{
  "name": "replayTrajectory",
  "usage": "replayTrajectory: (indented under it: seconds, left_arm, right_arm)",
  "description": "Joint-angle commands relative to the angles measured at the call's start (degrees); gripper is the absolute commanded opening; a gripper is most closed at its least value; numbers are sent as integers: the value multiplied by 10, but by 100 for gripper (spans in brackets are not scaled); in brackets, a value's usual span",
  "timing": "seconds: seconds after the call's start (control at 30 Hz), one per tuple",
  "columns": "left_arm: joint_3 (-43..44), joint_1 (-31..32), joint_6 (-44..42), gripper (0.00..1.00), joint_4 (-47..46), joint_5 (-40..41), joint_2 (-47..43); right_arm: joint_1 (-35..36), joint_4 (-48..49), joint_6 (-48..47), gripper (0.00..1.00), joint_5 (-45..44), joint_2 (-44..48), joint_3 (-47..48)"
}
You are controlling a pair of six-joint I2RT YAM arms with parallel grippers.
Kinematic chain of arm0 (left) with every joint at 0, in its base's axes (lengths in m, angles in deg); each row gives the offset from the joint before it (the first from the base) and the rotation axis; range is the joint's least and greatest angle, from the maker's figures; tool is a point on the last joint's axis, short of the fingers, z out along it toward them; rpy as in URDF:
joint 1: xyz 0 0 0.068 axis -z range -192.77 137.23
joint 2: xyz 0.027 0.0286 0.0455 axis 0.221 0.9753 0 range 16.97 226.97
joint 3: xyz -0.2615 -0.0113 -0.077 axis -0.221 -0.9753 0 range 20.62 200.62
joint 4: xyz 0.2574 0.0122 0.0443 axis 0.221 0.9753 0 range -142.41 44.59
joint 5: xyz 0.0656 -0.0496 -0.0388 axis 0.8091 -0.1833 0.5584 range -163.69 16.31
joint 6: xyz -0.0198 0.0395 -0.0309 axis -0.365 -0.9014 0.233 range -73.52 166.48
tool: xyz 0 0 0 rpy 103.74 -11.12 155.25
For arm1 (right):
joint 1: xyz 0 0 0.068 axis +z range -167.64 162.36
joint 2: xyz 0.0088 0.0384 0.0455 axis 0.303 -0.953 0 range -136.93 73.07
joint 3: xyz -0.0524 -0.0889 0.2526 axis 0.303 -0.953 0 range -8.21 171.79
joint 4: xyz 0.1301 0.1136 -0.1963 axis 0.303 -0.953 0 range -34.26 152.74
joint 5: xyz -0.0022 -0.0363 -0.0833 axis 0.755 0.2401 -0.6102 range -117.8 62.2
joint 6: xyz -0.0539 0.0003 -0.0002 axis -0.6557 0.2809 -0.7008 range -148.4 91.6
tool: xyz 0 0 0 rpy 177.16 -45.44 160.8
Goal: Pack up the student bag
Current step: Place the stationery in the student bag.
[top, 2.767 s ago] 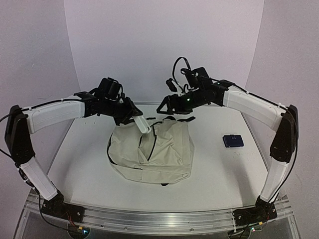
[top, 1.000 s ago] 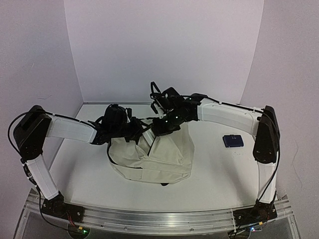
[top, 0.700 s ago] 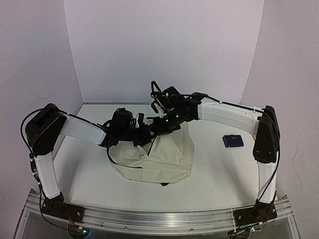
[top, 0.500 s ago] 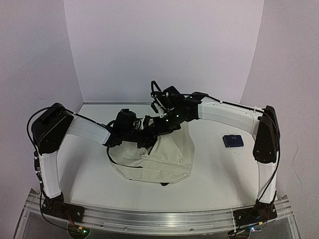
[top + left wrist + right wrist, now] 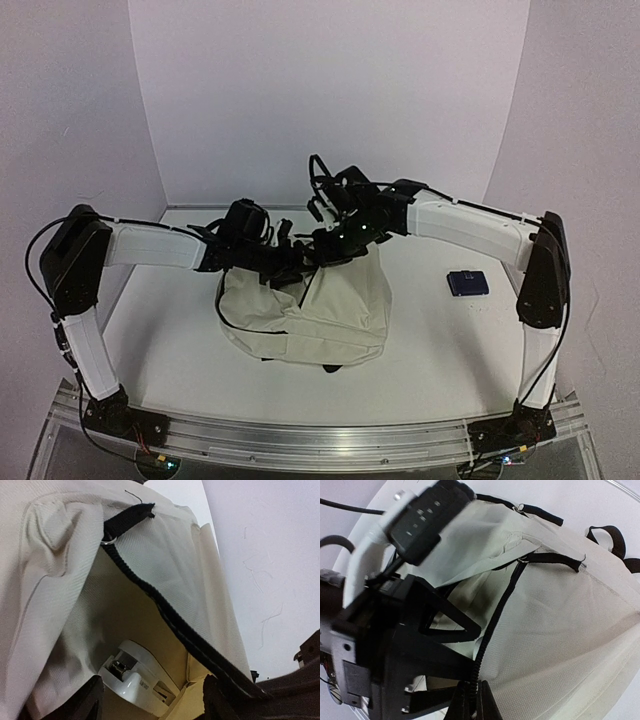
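The cream-beige student bag (image 5: 315,310) lies in the middle of the table with its opening at the far end. My right gripper (image 5: 472,702) is shut on the black zipper edge (image 5: 495,625) of the bag's opening and holds it up. My left gripper (image 5: 150,707) is open at the mouth of the bag (image 5: 50,580), its dark fingers (image 5: 80,702) wide apart. Inside the bag, ahead of and between the fingers, lies a white plastic object (image 5: 135,677) on a brown cardboard or paper piece (image 5: 200,697). In the top view both grippers meet at the bag's far edge (image 5: 305,258).
A small dark blue flat object (image 5: 467,283) lies on the table to the right of the bag. White walls close the table at the back and sides. The left arm's wrist (image 5: 395,630) fills the left of the right wrist view. Black straps (image 5: 610,537) lie at the bag's far side.
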Motion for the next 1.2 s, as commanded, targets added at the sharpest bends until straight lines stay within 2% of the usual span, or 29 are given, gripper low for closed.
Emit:
replayTrajectory:
  seconds: [0.0, 0.2, 0.4, 0.5, 0.6, 0.93, 1.17]
  left_arm:
    - [-27, -3, -7, 62, 22, 41, -67]
    - [-23, 5, 33, 28, -36, 8, -12]
    - [-22, 24, 87, 15, -142, -30, 48]
    - [16, 30, 94, 13, -168, -59, 98]
    - [53, 35, 73, 14, -143, -67, 117]
    - [-3, 35, 11, 28, 14, 78, -67]
    - [-47, 34, 22, 28, 63, 110, -103]
  right_arm:
    - [5, 53, 2, 0, 14, 43, -5]
    - [5, 57, 9, 0, 24, 38, -4]
    - [5, 60, 12, 0, 33, 33, 5]
    - [5, 61, 14, 0, 42, 32, 3]
    - [5, 61, 15, 0, 42, 31, 1]
    - [0, 62, 15, 0, 39, 42, -20]
    - [0, 64, 21, 0, 45, 44, -29]
